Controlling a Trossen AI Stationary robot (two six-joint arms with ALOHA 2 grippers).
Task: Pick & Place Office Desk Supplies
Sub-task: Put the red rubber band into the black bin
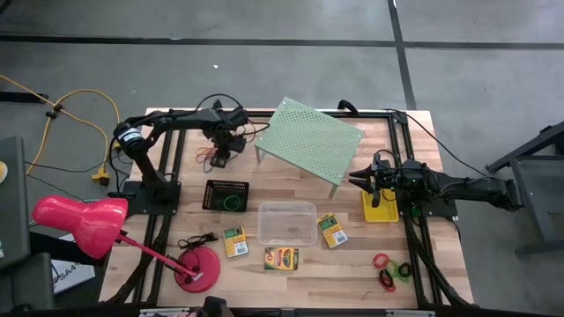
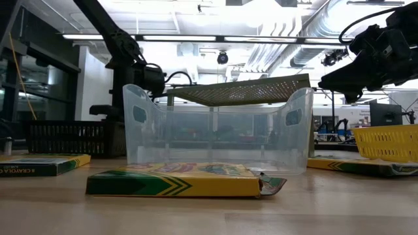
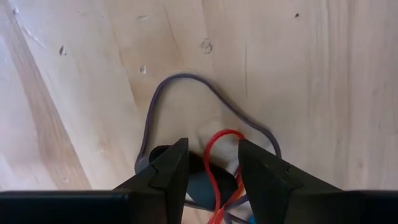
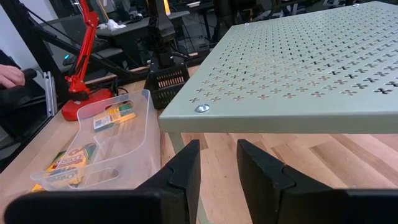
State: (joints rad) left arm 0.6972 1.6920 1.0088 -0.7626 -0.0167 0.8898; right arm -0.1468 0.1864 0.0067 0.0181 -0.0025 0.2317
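The left gripper [image 3: 213, 163], fingers apart astride the rubber bands [image 3: 217, 149], should close squarely, low against the counter [image 3: 323, 74].

A grey concrete floor [image 1: 264, 53] is seen around the wooden table [image 1: 352, 264], crossed by dark lines [image 1: 401, 53]. A yellow cable [image 1: 79, 110] is laid across the floor at the left. A grey stand [image 1: 538, 167] is placed at the right edge. In the low view a white ceiling [image 2: 261, 13] is shown, lit by long strip lights [image 2: 196, 38] and run through with pale ducts [image 2: 313, 39]. Desks and equipment are seen far behind, too blurred to be told apart.
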